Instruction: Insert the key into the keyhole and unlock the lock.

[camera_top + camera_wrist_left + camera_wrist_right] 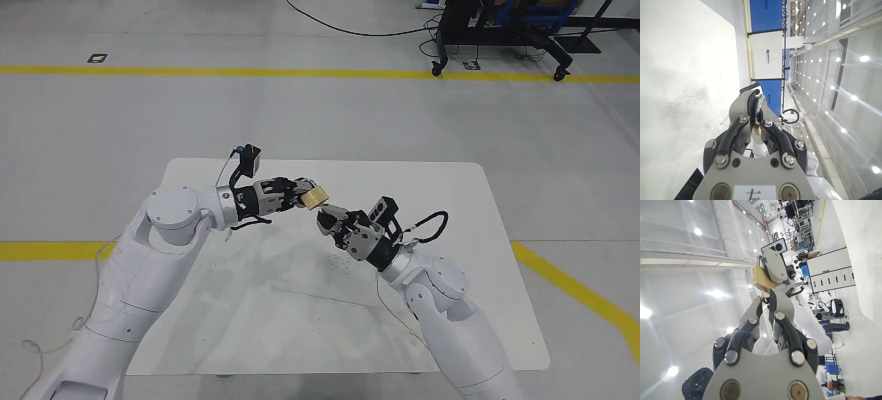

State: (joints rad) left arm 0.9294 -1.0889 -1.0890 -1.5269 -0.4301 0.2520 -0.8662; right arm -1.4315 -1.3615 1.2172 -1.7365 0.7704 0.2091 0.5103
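My left gripper [304,196] is clamped on the brass lock [761,277] and holds it in the air above the white table [450,200]. My right gripper [328,214] is closing on the silver key [764,299]. The key's head sits right against the lock's bottom face; I cannot tell how deep the blade goes

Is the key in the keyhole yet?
Apparently in: the key in the right gripper butts the underside of the padlock, blade unseen. How deep, cannot tell.
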